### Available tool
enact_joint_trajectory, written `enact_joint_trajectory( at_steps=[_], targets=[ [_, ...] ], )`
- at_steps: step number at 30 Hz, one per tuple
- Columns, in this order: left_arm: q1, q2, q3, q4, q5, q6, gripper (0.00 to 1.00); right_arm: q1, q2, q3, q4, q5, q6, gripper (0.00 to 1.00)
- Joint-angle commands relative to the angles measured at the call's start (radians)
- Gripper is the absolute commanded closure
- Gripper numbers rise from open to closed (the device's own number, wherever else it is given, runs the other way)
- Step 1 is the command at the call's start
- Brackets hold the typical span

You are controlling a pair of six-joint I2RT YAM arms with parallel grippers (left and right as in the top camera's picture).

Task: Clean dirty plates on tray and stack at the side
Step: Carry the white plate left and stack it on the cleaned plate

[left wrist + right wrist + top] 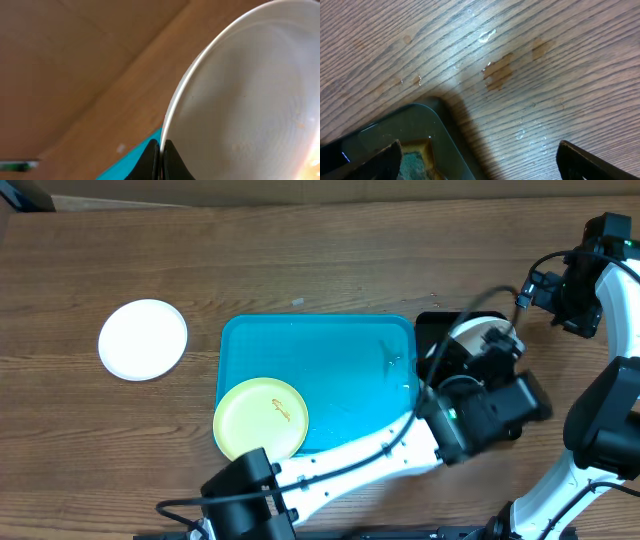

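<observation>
A white plate [250, 90], face up, is pinched by its rim in the left pincer [161, 150] beyond the tray's [330, 350] right edge. The right pincer [480, 162] is spread over the bench [545, 75].

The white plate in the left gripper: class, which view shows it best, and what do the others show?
Left wrist: the white plate is close up, its rim pinched by the left gripper. Overhead shows only part, the arm covering the rest. Right wrist shows none of it.
</observation>
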Motion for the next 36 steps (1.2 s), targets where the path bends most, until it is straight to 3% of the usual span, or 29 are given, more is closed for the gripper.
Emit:
enact_joint_trajectory(
  at_steps=[1,6,16,20,25,27,36],
  targets=[
    [-0.019,-0.028,0.028,0.023,-0.197,0.069,0.96,-0.003,-0.019,0.011,0.003,0.006,0.003,0.0],
    [-0.026,-0.028,0.028,0.044,-0.269,0.071,0.96,-0.003,-0.019,0.011,0.003,0.006,0.003,0.0],
    [-0.018,-0.028,0.028,0.039,-0.253,0.0,0.96,-0.003,-0.019,0.011,0.003,0.006,0.003,0.0],
    [0.003,-0.028,0.028,-0.035,0.01,-0.013,0.96,-0.003,-0.019,0.011,0.003,0.006,0.003,0.0],
    [0.096,-0.028,0.028,-0.142,0.369,-0.209,0.96,-0.003,-0.019,0.011,0.003,0.006,0.003,0.0],
    [0.163,-0.028,0.028,-0.165,0.496,-0.272,0.96,-0.003,-0.019,0.011,0.003,0.006,0.003,0.0],
    [0.565,-0.028,0.028,-0.197,0.993,-0.309,0.96,-0.003,-0.019,0.011,0.003,0.006,0.003,0.0]
  ],
)
